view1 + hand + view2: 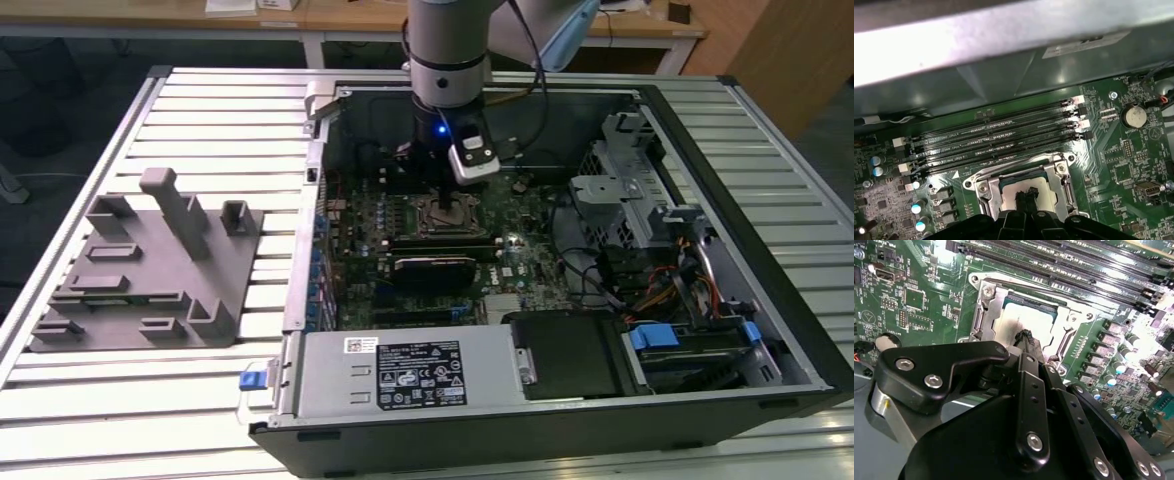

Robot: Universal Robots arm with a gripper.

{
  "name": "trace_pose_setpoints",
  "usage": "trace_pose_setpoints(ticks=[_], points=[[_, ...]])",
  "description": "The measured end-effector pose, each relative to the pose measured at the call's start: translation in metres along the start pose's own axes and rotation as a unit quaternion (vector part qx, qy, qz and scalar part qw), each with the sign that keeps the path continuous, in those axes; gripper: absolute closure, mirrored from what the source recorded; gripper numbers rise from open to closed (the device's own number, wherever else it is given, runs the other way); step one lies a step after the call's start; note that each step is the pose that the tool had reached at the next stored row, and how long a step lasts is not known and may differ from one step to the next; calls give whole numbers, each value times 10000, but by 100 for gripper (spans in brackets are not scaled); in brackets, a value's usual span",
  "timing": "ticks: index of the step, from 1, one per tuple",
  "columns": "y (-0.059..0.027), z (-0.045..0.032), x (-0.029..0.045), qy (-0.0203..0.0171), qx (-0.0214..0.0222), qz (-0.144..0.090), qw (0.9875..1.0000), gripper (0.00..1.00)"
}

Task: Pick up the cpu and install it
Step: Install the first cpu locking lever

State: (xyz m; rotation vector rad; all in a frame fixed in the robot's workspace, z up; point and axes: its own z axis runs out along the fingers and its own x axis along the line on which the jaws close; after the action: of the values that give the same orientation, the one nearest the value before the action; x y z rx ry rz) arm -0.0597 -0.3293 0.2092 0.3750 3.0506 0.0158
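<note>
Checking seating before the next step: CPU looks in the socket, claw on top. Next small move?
Probably a short straight lift. The cpu appears to lie flat inside the socket frame, with the claw tip on its silver top. The claw isn't holding it.

white printed labels on power supply (407,374), print too small to read

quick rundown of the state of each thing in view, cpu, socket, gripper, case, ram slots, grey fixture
cpu: lying flat in the socket, gripper tip on its top
socket: frame around the cpu
gripper: down at the cpu
computer case: lying on its side, side panel off
memory slots: all unfilled
grey fixture block: on the table, outside the case
</note>
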Motion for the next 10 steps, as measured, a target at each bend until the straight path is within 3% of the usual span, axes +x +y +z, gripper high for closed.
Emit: trace_pose_setpoints(ticks=[10], points=[[4, -172, -12, 1, 0, -1, 10000, 89]])
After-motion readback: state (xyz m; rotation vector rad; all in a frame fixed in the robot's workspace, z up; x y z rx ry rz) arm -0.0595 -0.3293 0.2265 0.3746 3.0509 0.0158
